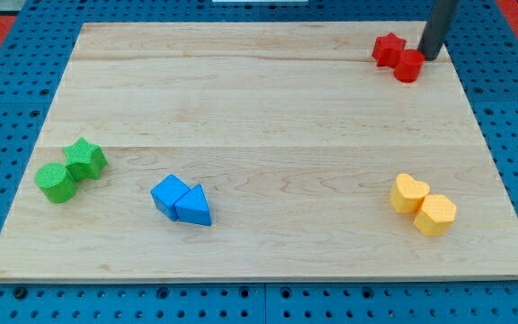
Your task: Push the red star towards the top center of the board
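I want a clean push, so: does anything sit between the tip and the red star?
Yes. The red cylinder touches the red star on its right, directly between it and my tip.

The rod (pixel 441 27) runs off the top edge, so only its lower stretch shows. My tip (pixel 431 58) sits just right of the red cylinder (pixel 409 66), and actual contact can't be confirmed. The board (pixel 259 117) has its near-right corner just inside the right edge.
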You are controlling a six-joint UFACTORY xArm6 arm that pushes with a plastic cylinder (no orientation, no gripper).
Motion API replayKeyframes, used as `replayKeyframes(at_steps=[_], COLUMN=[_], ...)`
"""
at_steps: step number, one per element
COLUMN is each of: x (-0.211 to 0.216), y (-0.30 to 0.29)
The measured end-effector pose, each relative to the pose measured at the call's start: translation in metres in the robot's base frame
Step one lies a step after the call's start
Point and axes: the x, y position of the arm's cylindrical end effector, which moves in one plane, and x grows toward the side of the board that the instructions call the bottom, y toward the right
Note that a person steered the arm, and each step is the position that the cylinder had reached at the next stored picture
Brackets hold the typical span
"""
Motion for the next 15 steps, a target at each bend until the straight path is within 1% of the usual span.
replayKeyframes(at_steps=[2, 3, 5, 7, 8, 9, 10, 11, 13, 14, 15], x=[-0.024, -0.011, 0.008, 0.048, 0.08, 0.071, 0.034, 0.008, 0.046, 0.034, -0.012], y=[-0.007, -0.041, -0.137, -0.109, -0.134, -0.19, -0.2, -0.191, -0.196, -0.141, -0.134])
